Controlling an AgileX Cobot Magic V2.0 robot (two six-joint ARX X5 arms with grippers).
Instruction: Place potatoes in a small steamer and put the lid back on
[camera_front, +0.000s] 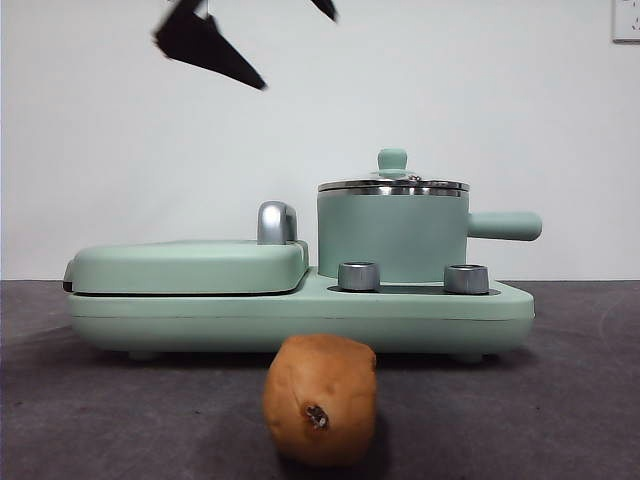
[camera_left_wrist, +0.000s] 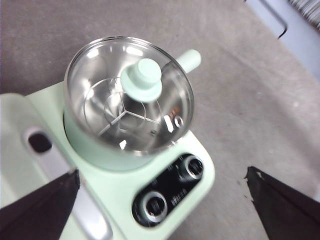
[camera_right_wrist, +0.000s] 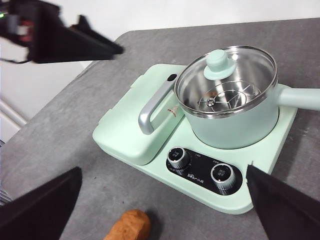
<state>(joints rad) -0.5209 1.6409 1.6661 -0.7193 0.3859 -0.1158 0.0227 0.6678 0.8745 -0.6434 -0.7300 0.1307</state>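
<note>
The orange-brown potato (camera_front: 320, 410) lies on the grey table in front of the appliance and also shows in the right wrist view as the potato (camera_right_wrist: 128, 226). On the right side of the base stands the mint-green steamer (camera_front: 392, 235), its glass lid (camera_front: 392, 186) resting on it. My left gripper (camera_front: 298, 52) hangs open high above the pot. From its wrist, the left gripper (camera_left_wrist: 162, 172) looks down on the lid (camera_left_wrist: 142, 80), well clear of it. Farther back and high, my right gripper (camera_right_wrist: 162, 170) is open and empty over the table's near side.
A flat mint-green griddle (camera_front: 190, 265) with a chrome handle (camera_front: 276, 222) shares the base (camera_front: 300, 315) to the left of the steamer. Two steel dials (camera_front: 359, 276) sit on the base's front. The steamer's side handle (camera_front: 505, 226) sticks out to the right.
</note>
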